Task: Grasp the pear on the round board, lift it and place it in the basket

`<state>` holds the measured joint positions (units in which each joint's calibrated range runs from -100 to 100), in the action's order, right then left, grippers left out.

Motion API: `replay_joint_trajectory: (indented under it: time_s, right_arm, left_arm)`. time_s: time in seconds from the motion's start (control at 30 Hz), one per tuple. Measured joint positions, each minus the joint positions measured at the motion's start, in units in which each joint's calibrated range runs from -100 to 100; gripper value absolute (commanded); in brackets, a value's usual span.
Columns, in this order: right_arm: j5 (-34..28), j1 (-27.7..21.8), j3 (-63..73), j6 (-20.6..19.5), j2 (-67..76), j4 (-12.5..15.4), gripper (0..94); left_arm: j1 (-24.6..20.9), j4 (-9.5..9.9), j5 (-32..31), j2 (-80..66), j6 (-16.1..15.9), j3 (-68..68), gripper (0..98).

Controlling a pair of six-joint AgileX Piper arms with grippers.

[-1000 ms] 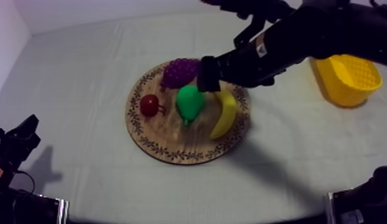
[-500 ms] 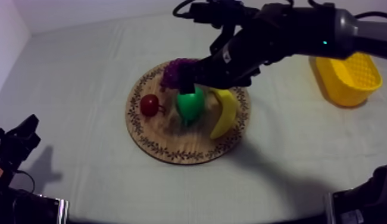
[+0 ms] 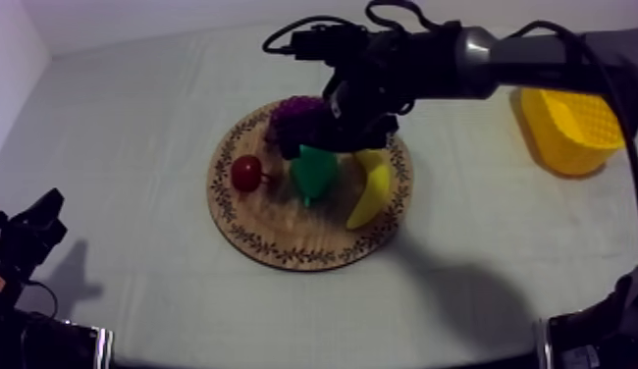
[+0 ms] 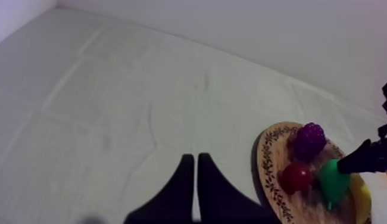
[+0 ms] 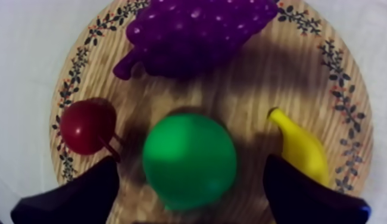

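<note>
The green pear [image 3: 311, 177] lies in the middle of the round wooden board [image 3: 284, 232], between the small red fruit [image 3: 246, 173] and the banana [image 3: 370, 192], with the purple grapes [image 3: 295, 118] behind it. My right gripper [image 3: 320, 147] hangs just above the pear's far end. In the right wrist view it is open [image 5: 190, 165], its black fingers [image 5: 83, 193] standing on either side of the pear [image 5: 189, 156] without touching it. My left gripper [image 3: 30, 228] rests low at the table's left, and its fingers [image 4: 183, 184] lie together as a narrow wedge over bare cloth.
The yellow basket [image 3: 574, 128] stands at the far right of the table, well apart from the board. My right arm stretches from there across to the board. In the left wrist view the board's rim [image 4: 264, 162] lies off to one side.
My right arm has swung left and lower, bringing its gripper from beside the banana to over the pear. The fruit and the left arm have not moved.
</note>
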<state>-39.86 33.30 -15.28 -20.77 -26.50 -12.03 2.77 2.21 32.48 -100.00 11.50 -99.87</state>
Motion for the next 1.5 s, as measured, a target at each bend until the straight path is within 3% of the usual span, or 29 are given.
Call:
replay_joint_trajectory:
  time_s: [0.67,1.17,1.5]
  right_arm:
    - [1.3,-0.1,3.0,0.7,-7.2,-0.5,62.5]
    - [5.1,-0.1,1.3,3.1,-8.0,0.4,42.7]
    - [7.2,-0.7,-1.9,3.3,-5.1,0.2,38.1]
  left_arm:
    - [0.0,0.00,0.0,0.0,0.0,0.0,0.1]
    - [0.0,0.00,0.0,0.0,0.0,0.0,0.1]
    - [0.0,0.00,0.0,0.0,0.0,0.0,0.1]
